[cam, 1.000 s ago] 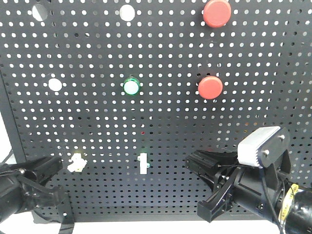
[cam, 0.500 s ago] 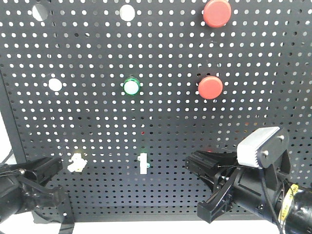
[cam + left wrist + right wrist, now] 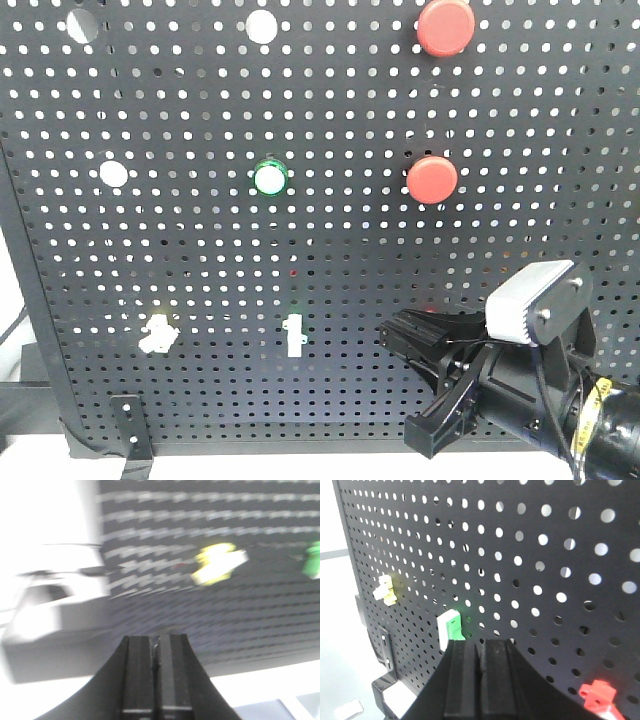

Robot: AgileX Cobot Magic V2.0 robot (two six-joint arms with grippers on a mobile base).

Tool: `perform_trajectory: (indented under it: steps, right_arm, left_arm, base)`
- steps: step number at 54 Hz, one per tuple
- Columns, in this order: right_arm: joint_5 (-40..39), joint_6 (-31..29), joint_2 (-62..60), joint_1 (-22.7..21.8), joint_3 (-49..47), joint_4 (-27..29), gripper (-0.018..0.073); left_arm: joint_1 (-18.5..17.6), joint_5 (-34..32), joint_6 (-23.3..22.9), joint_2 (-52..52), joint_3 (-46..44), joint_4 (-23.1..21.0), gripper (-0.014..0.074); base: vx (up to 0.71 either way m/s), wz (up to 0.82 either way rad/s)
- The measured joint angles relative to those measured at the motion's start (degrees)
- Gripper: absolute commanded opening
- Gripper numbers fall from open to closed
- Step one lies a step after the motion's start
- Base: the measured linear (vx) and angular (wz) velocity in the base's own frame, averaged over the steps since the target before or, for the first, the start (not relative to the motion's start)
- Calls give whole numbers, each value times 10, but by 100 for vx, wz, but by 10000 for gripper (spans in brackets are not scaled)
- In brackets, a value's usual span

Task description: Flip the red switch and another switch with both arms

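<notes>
Low on the black perforated panel (image 3: 200,230), the small red-based toggle switch (image 3: 598,694) is sitting just right of the right black gripper (image 3: 480,647), whose fingers are pressing together and holding nothing. The pale-yellow-based toggle (image 3: 158,333) is lying ahead of the left black gripper (image 3: 155,642), which is likewise closed and empty. Both levers are appearing to be light, stiff plastic, probably best nudged at the tip.
</notes>
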Motion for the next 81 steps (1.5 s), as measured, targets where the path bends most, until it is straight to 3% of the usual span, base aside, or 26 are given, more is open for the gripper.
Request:
perform_trajectory:
  steps: [12,28,41,81]
  right_arm:
    - [0,0,0,0,0,0,-6]
    - [0,0,0,0,0,0,-6]
    - [-1,0,0,0,0,-1,-6]
    - [-1,0,0,0,0,-1,-6]
  left_arm:
    - [58,22,0,-168,109,0,3]
    - [81,59,2,-344,154,0,3]
    - [81,104,2,-349,154,1,3]
    - [81,104,2,-349,154,1,3]
  base:
    - [0,0]
    - [0,0]
    - [0,0]
    - [0,0]
